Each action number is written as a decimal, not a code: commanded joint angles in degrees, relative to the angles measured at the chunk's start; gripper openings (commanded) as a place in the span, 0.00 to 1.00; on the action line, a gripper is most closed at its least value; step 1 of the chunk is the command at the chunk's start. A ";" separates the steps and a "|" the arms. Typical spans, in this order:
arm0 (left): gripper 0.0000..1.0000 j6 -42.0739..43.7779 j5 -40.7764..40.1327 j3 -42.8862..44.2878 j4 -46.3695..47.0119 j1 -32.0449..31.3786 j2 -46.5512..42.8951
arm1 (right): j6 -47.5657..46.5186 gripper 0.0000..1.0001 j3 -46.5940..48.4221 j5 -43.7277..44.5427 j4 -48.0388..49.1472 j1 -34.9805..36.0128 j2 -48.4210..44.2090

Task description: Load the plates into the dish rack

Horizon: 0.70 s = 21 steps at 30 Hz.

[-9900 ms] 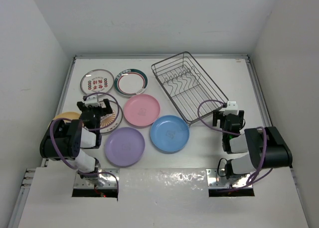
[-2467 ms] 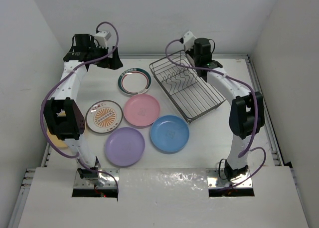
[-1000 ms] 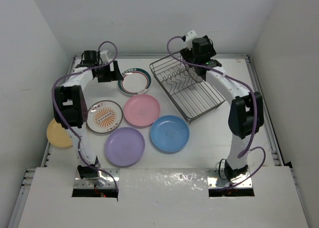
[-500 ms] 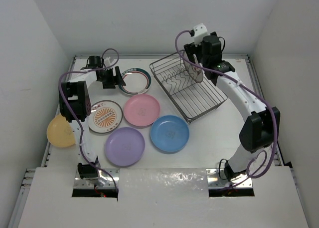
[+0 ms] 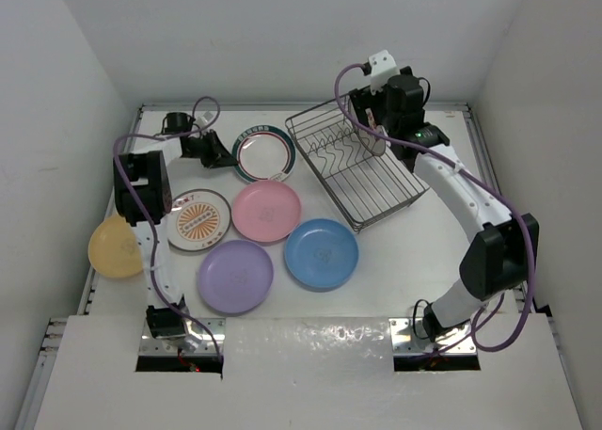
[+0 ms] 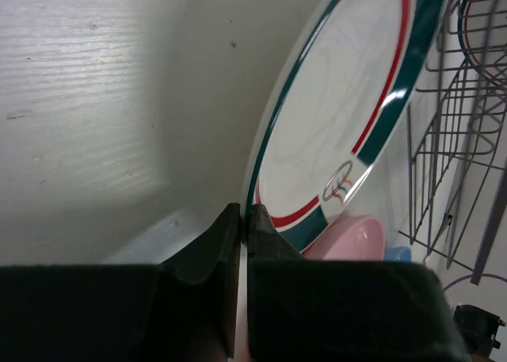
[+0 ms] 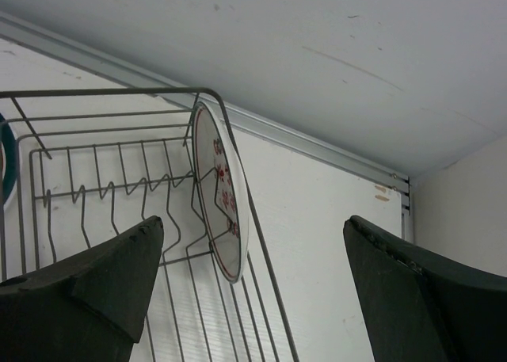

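Left end effector (image 6: 244,216) pinched shut, right end effector (image 7: 252,226) spread wide.

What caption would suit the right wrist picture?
Right gripper, jaws open, facing the red-dot plate standing on edge in the dish rack.

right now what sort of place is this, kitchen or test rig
Probably a lab test cell, not a kitchen: bare white walls box in the table, two robot arms are bolted to its near edge, plates lie beside a dish rack.

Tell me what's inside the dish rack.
One plate: the red-dot plate stands on edge at the far end of the dish rack. The other slots seen are bare; the right arm hides part of that end from above.
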 commanded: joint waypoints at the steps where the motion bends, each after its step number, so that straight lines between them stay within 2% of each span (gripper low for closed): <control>1: 0.00 -1.92 2.00 -1.14 2.40 2.44 -2.44 | 1.63 0.92 0.20 -1.70 2.74 0.51 -3.87; 6: 0.00 -1.31 0.07 0.33 1.00 7.88 -5.87 | 1.89 0.92 0.11 -4.25 3.35 0.95 -4.40; 10: 0.00 8.77 -3.27 4.73 -2.88 8.42 -10.44 | 1.54 0.91 1.78 -9.42 1.69 1.38 -2.91; 15: 0.00 17.93 -2.40 4.21 1.87 7.98 -19.40 | 2.07 0.89 9.15 -24.18 -3.59 2.09 0.87; 16: 0.00 19.42 -0.83 4.47 2.57 7.89 -20.63 | 2.24 0.89 10.38 -29.25 -5.16 2.18 1.48; 18: 0.00 23.97 1.29 5.09 2.31 7.19 -23.89 | 2.68 0.86 14.06 -33.94 -6.75 2.35 3.85; 20: 0.00 27.85 5.94 9.20 -2.41 6.84 -24.42 | 3.56 0.83 16.27 -38.94 -8.33 2.62 6.31; 21: 0.00 31.87 7.52 11.48 -8.35 6.23 -24.16 | 4.34 0.75 18.11 -39.75 -8.95 2.79 7.11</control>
